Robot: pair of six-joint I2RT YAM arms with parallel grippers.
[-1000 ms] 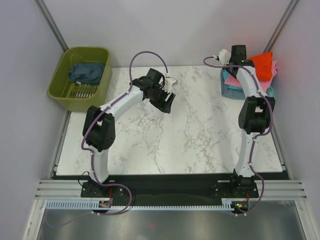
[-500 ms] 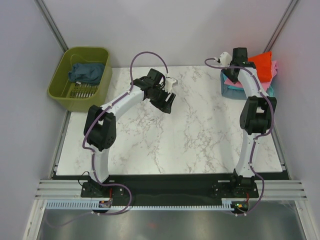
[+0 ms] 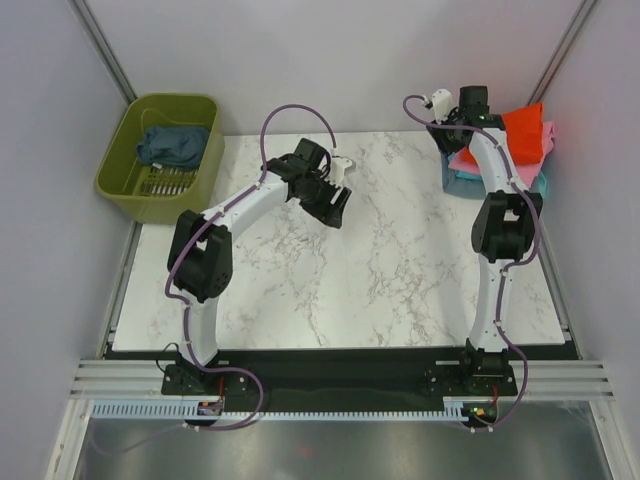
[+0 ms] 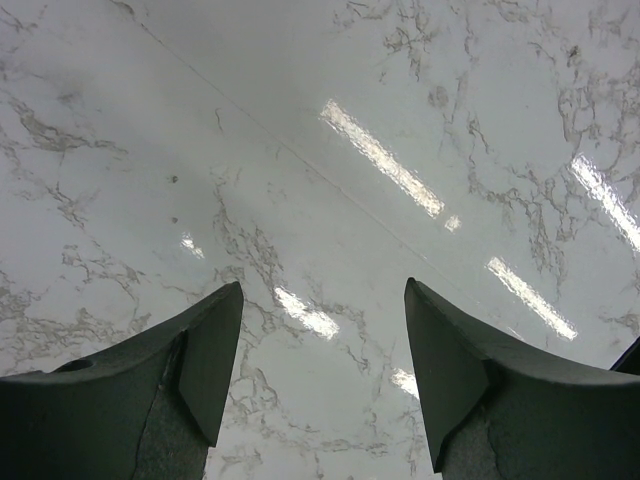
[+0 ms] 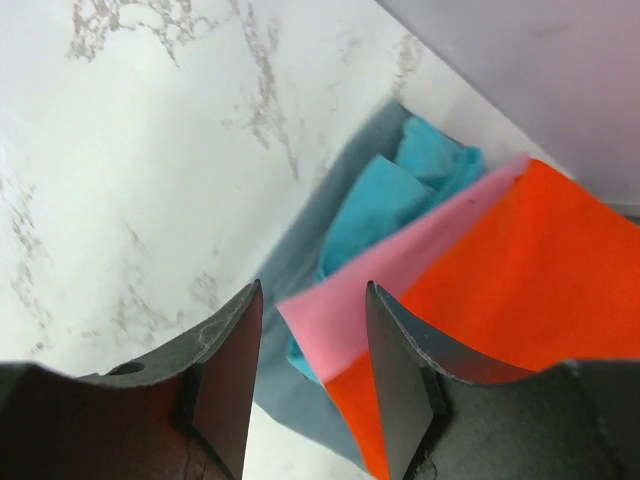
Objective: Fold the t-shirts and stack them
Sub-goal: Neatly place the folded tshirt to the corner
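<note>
- Your right pincer [image 5: 313, 300] stands with its jaws apart and nothing clamped. A pink corner shows in the gap, but it lies below the fingers, not between them.
- Just past it, toward the right of the wrist view, sits the pile. The orange-red t-shirt [image 5: 520, 270] is on top, with the pink t-shirt [image 5: 400, 280] under it. Below those are the light teal t-shirt [image 5: 390, 200] and a grey-blue layer [image 5: 300, 260] against the table [image 3: 400, 280]. In the overhead view this pile is at the upper right.
- Your left pincer [image 4: 322, 300] is also apart and empty. It hangs over bare marble in the upper middle of the overhead view.
- The dark slate-blue t-shirt [image 3: 172, 143] lies crumpled in the olive-green basket [image 3: 115, 170], upper left of the overhead view.
- Expect this cotton to be light, limp and easy to drag, and stacked layers will likely slide on each other.
- Pinch a raised fold, hem or shoulder edge, and catch one shirt only. On the pile, avoid pressing deep, or you may lift the layer beneath too.
</note>
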